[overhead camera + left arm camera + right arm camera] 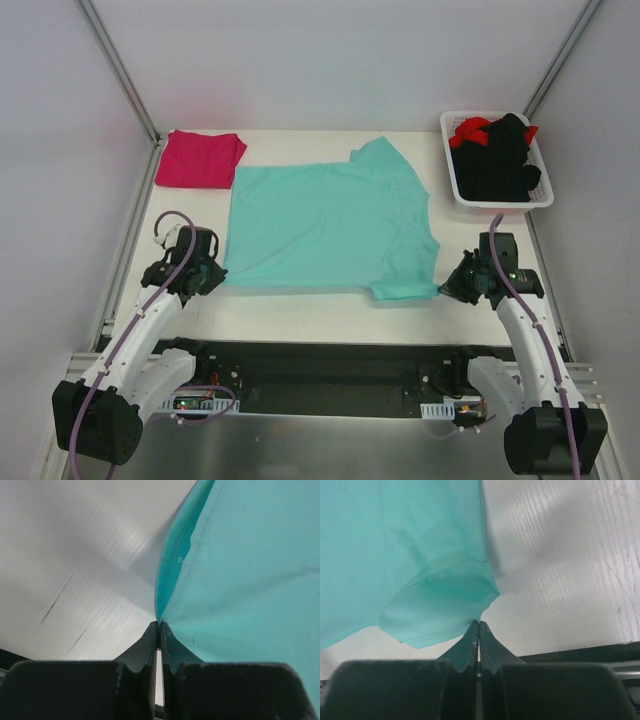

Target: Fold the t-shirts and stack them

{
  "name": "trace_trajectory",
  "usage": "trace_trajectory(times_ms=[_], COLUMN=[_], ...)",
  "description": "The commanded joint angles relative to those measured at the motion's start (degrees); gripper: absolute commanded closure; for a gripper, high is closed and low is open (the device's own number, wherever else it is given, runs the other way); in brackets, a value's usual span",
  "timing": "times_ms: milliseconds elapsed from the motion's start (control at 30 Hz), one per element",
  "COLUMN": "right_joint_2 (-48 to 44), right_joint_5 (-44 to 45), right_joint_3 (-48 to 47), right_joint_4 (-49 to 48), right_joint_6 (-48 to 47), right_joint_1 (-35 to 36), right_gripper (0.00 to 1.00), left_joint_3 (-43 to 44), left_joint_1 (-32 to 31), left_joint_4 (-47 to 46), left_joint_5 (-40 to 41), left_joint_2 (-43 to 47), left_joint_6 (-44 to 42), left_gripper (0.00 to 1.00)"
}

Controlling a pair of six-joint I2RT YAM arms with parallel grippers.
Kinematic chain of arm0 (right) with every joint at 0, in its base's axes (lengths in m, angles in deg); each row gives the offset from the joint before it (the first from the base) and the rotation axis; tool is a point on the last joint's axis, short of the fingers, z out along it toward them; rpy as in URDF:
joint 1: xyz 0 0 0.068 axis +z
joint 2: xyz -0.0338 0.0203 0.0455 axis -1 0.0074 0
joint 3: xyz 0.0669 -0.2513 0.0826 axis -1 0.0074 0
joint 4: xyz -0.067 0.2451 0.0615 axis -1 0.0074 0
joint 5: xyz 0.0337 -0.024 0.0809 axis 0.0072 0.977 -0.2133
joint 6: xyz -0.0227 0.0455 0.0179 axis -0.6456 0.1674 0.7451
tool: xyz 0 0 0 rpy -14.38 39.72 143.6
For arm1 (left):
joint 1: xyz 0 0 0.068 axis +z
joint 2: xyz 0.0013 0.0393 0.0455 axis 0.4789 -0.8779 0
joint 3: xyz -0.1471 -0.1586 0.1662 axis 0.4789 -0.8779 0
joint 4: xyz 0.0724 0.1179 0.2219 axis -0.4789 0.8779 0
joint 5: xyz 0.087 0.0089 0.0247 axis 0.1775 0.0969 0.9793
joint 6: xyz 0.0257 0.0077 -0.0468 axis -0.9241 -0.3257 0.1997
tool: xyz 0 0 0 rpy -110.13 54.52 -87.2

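Teal t-shirt spread flat mid-table, light, limp, likely to sag and bunch; left gripper pinched tight on its near-left hem corner, right gripper likewise on the near-right sleeve, sensible holds.

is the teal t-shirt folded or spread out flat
Spread out. The teal t-shirt lies flat across the table, both sleeves out, unlike the folded pink t-shirt beside it.
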Motion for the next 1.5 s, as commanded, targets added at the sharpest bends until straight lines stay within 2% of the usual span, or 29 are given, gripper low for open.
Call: trace_trajectory(times_ms=[0, 400, 600, 1467], right_joint_2=[0.68, 4.99, 3.94, -13.81], right_joint_5=[-0.23, -2.25, -2.69, -3.66], right_joint_3=[-3.48, -7.62, -7.18, -4.37], right_joint_4=[0.36, -1.14, -0.70, 10.81], right_joint_6=[-2.84, -3.89, -3.89, -3.01], right_joint_1=[-0.91, -4.25, -4.60, -4.86], right_gripper=[0.99, 0.99, 0.99, 0.99], left_joint_3=[3.10, 3.80, 3.72, 3.37], left_joint_1=[0.70, 0.70, 0.70, 0.70], left_joint_4=[3.87, 4.93, 6.24, 12.31], left_joint_5=[1.80, 0.75, 1.10, -1.62], left_joint_2=[0.89, 1.94, 3.35, 13.89], left_joint_6=[-1.52, -1.35, -1.61, -1.08], left_gripper=[1.00, 1.00, 1.00, 1.00])
